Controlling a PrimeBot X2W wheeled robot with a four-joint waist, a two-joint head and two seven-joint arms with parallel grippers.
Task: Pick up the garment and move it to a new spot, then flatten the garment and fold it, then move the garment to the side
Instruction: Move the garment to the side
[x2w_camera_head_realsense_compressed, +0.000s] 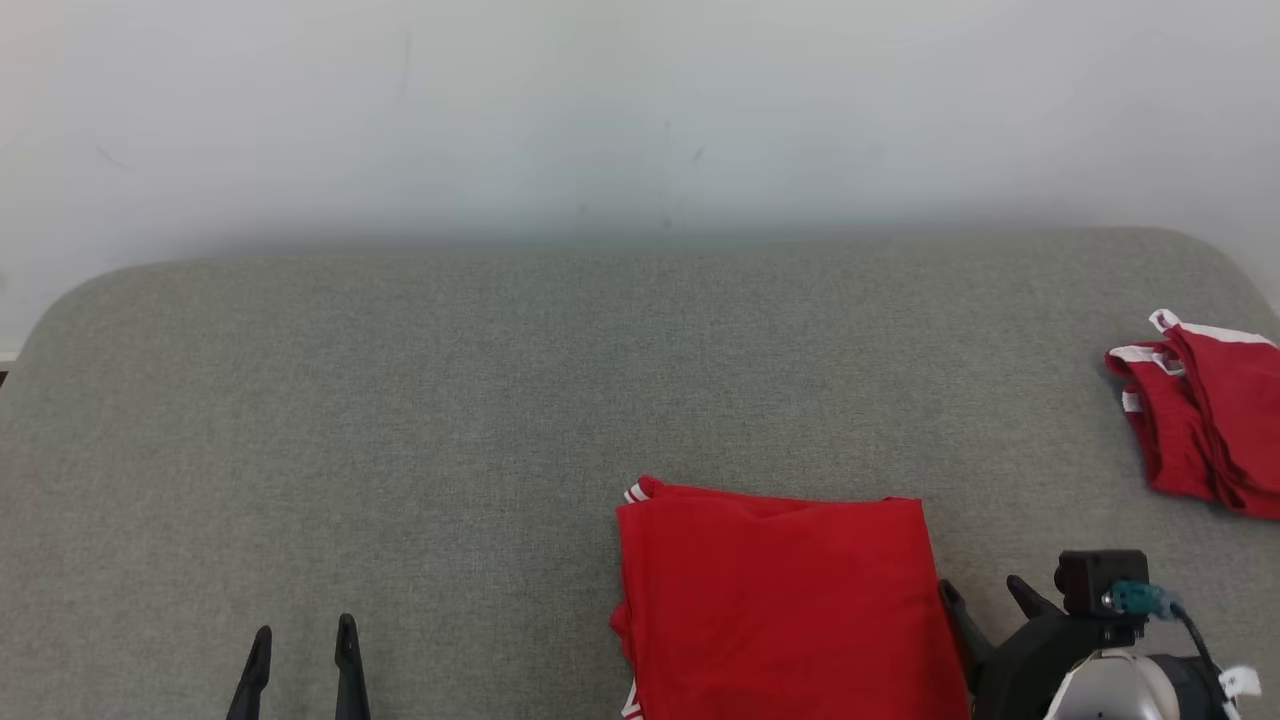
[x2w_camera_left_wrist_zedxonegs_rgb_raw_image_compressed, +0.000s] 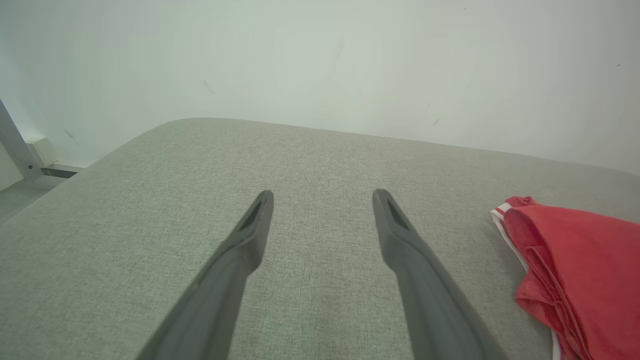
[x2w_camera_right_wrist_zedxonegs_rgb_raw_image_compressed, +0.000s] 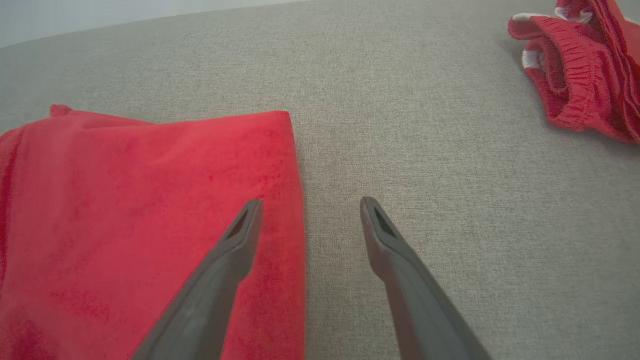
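Note:
A red garment (x2w_camera_head_realsense_compressed: 780, 600) with white trim lies folded flat on the grey padded surface (x2w_camera_head_realsense_compressed: 450, 400), near its front edge and right of centre. My right gripper (x2w_camera_head_realsense_compressed: 985, 590) hovers open at the garment's right edge; in the right wrist view the right gripper (x2w_camera_right_wrist_zedxonegs_rgb_raw_image_compressed: 310, 202) straddles that edge, one finger over the garment (x2w_camera_right_wrist_zedxonegs_rgb_raw_image_compressed: 150, 225) and the other over bare fabric. My left gripper (x2w_camera_head_realsense_compressed: 303, 635) stands open at the lower left, well apart from the garment, with nothing between its fingers. The left wrist view has the left gripper (x2w_camera_left_wrist_zedxonegs_rgb_raw_image_compressed: 322, 192) over bare surface and the garment (x2w_camera_left_wrist_zedxonegs_rgb_raw_image_compressed: 575, 265) to its right.
A second red garment with white trim (x2w_camera_head_realsense_compressed: 1200, 410) lies bunched at the right edge of the surface; the right wrist view shows this bunched garment (x2w_camera_right_wrist_zedxonegs_rgb_raw_image_compressed: 585, 65) at its top right. A pale wall (x2w_camera_head_realsense_compressed: 640, 110) rises behind the surface. The surface's far corners are rounded.

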